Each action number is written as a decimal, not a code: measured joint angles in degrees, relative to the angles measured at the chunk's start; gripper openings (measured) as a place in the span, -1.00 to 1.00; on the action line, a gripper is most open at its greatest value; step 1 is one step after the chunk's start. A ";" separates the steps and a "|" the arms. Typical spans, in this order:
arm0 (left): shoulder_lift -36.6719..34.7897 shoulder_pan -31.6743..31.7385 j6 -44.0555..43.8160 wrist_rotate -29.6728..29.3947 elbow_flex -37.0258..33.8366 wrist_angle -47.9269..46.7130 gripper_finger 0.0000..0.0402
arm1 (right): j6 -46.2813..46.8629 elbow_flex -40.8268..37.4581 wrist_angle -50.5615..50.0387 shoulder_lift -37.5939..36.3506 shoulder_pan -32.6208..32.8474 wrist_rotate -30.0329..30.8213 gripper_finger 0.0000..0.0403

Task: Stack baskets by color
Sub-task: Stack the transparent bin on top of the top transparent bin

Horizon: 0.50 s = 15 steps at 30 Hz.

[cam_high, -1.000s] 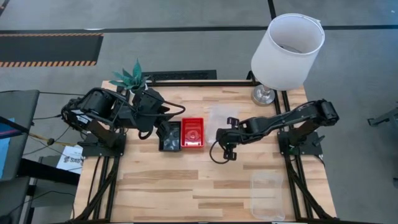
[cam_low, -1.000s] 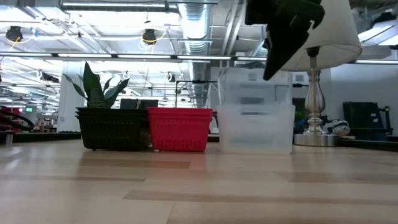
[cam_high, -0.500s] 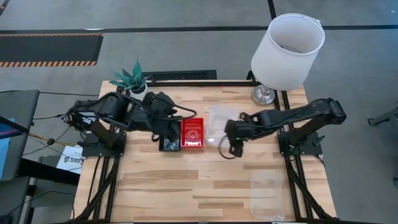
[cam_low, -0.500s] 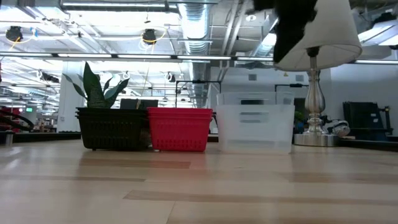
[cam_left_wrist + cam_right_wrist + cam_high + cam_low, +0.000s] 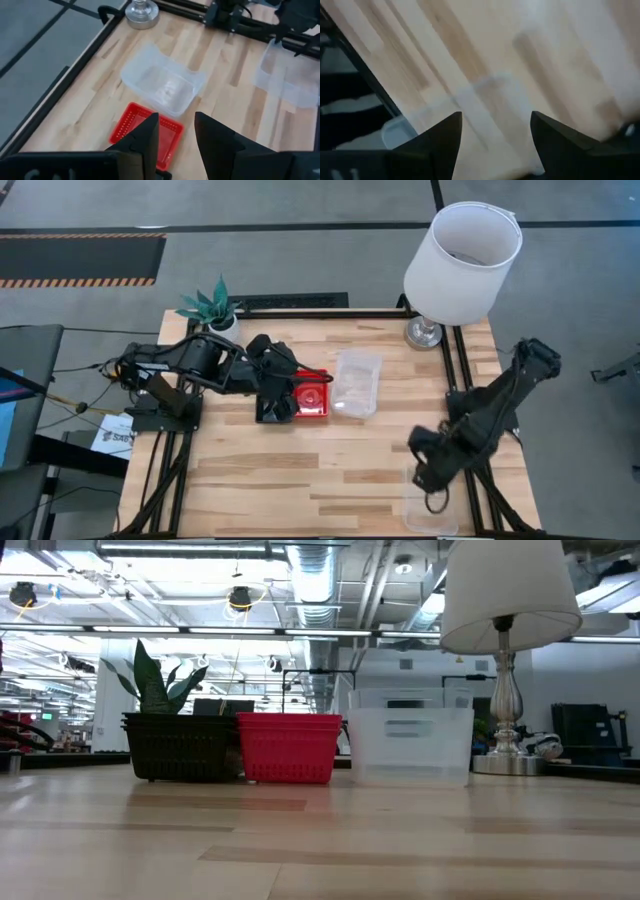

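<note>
Black perforated plastic basket (image 5: pixel 180 747), red perforated plastic basket (image 5: pixel 289 747) and clear plastic basket (image 5: pixel 411 745) in a row on wooden desk (image 5: pixel 300 470); a lone clear basket (image 5: pixel 430 492) under my right gripper (image 5: pixel 428 476), fingers spread, empty. My left gripper (image 5: pixel 279 398), part-open, over the black one; can't tell if it holds anything.

no legible text, labels or signs

The table (image 5: pixel 300 470) is pale wood with light and darker planks in stripes, edged by a black frame (image 5: pixel 300 308). On it sit a red basket (image 5: pixel 312 394) with a dotted, perforated bottom, a black basket (image 5: pixel 180 746) and clear, colourless baskets (image 5: pixel 357 383); another clear one (image 5: pixel 432 500) lies near the table's front edge. The lampshade (image 5: pixel 462 262) is white on a silvery base (image 5: pixel 423 333). The plant (image 5: pixel 208 304) has blue-green leaves, its pot perhaps white. Both arms are dark. The floor is grey, with an orange-and-black striped strip (image 5: pixel 80 281).
</note>
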 joint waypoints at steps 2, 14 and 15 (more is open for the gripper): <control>0.00 0.01 0.51 1.06 -0.01 0.02 -0.43 | 5.06 -0.02 0.60 2.04 3.25 -2.17 0.27; 0.00 -2.97 -12.02 2.36 0.00 1.26 -0.43 | 1.65 -0.11 7.62 19.04 7.66 -4.02 0.24; 0.00 -3.52 -13.95 2.01 -0.01 1.04 -0.43 | -0.02 -0.13 8.27 19.79 7.29 -2.53 0.24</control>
